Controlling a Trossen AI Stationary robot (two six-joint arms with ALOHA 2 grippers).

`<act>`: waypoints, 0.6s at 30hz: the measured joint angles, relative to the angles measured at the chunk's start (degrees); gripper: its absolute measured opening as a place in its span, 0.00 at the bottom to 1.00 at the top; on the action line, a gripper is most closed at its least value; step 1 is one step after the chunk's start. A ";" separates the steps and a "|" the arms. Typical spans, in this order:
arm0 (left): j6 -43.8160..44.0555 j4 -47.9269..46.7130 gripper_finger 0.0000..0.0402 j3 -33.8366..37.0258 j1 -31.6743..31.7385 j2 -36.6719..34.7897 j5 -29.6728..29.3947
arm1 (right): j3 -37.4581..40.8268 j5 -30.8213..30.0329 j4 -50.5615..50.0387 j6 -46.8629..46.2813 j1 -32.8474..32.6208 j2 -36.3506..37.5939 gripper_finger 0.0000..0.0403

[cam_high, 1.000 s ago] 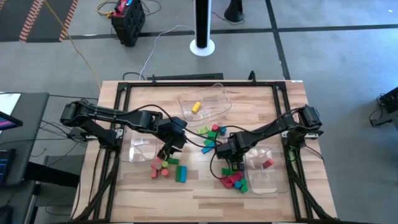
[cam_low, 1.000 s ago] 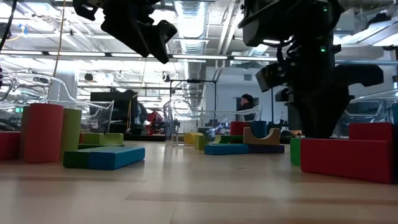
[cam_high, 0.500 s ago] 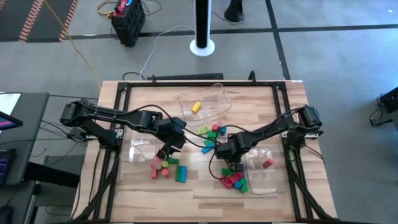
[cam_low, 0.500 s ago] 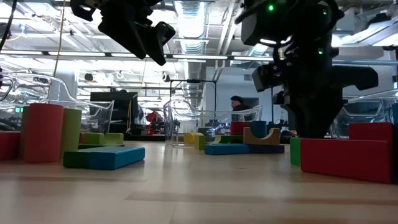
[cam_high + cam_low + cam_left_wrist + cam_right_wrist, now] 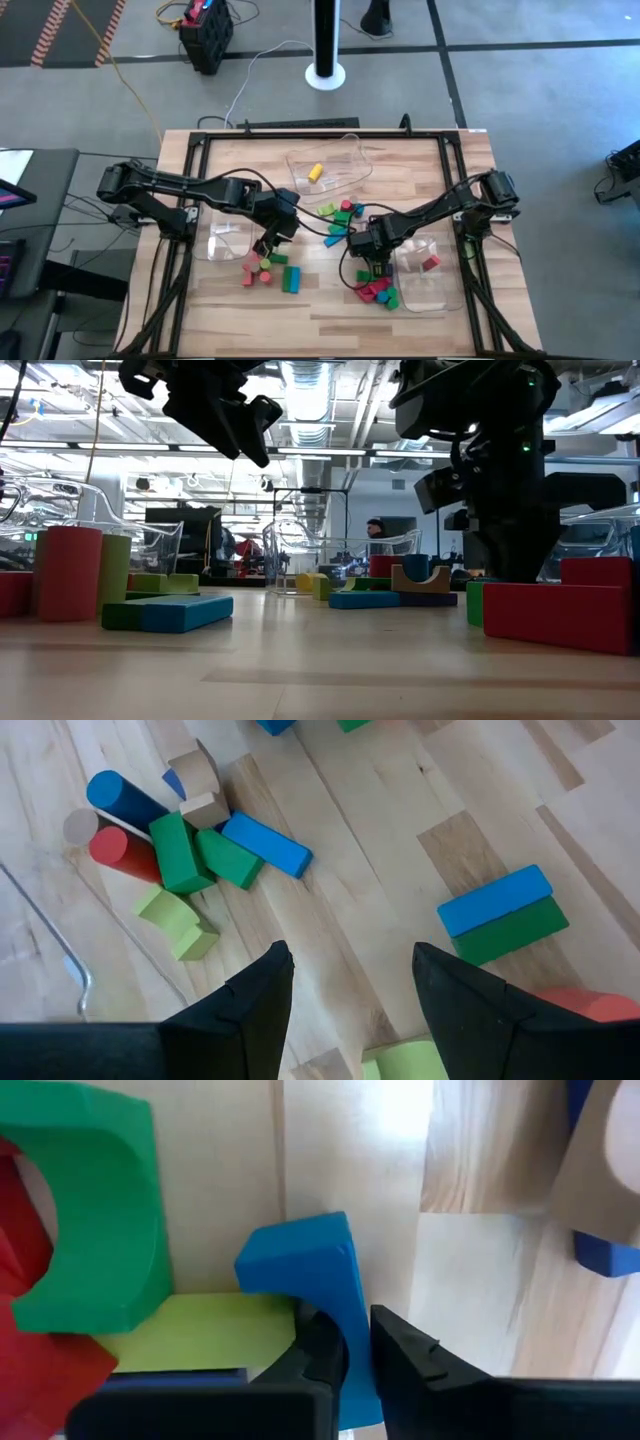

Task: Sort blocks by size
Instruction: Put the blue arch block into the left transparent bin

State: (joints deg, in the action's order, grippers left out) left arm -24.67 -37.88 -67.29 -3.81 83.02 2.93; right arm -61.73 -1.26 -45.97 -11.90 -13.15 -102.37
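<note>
No writing or labels can be read anywhere.

The right tool is down at the counter, right of centre, its fingers clamped narrowly on a blue block — that block stands on edge, touching a lime block and just beside a green arch.

The left tool hangs above the counter, left of centre, fingers apart and holding nothing. Beneath it lie a blue bar stacked against a green bar.

The blocks sit in three loose clusters: at 11 o'clock from the right tool, at 6 o'clock from it, and at 6 o'clock from the left tool. One yellow block lies in the far bin.
</note>
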 joint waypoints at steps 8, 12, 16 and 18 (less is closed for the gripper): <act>-0.81 0.65 0.50 0.00 0.00 -0.12 -0.41 | 0.02 -0.95 1.58 0.00 0.00 3.05 0.15; -1.54 2.13 0.50 0.00 0.00 -0.93 -0.51 | 0.02 -1.90 4.48 0.22 0.02 7.62 0.15; -2.77 4.38 0.50 0.00 -0.01 -2.74 -0.51 | 0.02 -3.56 8.03 0.42 0.02 12.70 0.15; -4.08 5.85 0.50 0.00 -0.18 -3.70 -0.52 | 0.02 -3.58 10.56 0.85 0.02 14.91 0.15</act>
State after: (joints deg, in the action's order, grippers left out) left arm -28.75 -32.03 -67.29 -4.00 79.32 2.41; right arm -61.71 -4.84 -35.40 -11.06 -13.13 -87.46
